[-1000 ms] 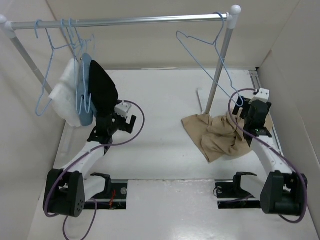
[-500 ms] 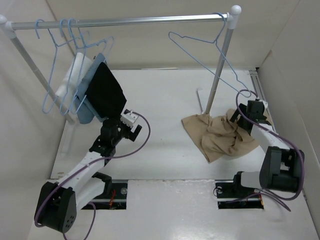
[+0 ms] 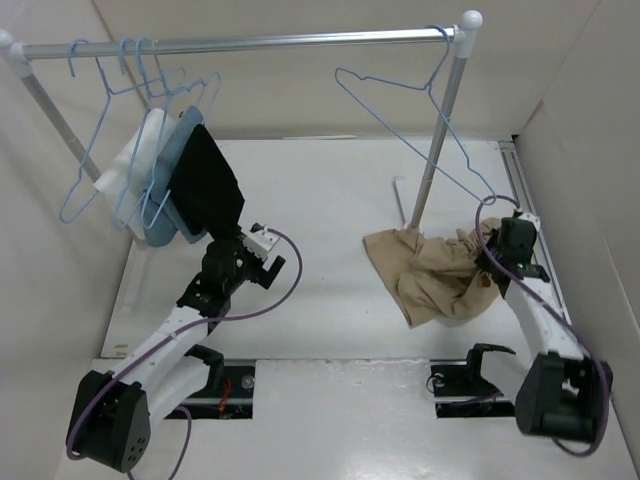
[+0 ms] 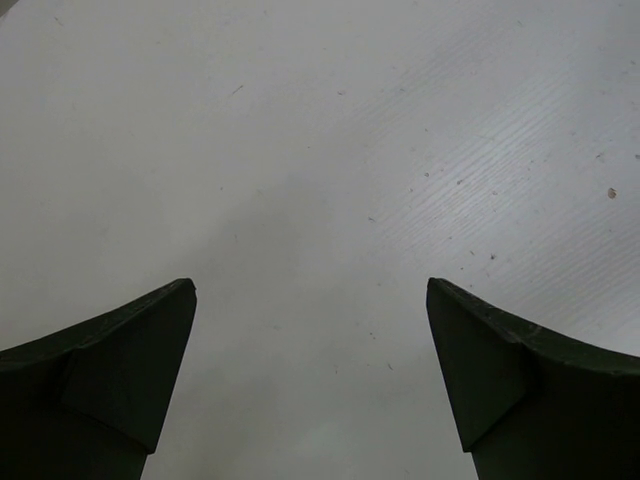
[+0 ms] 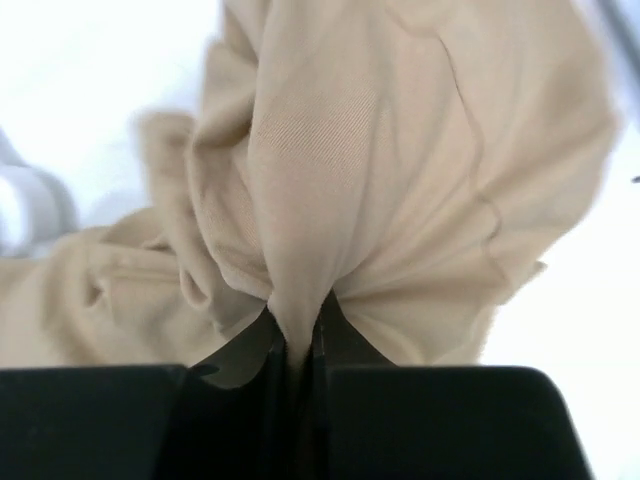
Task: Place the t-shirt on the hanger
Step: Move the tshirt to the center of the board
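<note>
Right gripper (image 5: 297,345) is pinched tight on a fold of the t-shirt (image 5: 400,180); the fingertips are buried in cloth, so I can't see how much they've got. From the top view the t-shirt (image 3: 435,275) is a crumpled heap on the table (image 3: 330,200), just beside the right gripper (image 3: 497,262); can't make out a collar or label. The hanger (image 3: 340,74) hooks on the rail (image 3: 280,41), tilted; its low corner is lost by the right arm's cable. Left gripper (image 4: 310,300) is spread wide over bare table, holding nothing.
</note>
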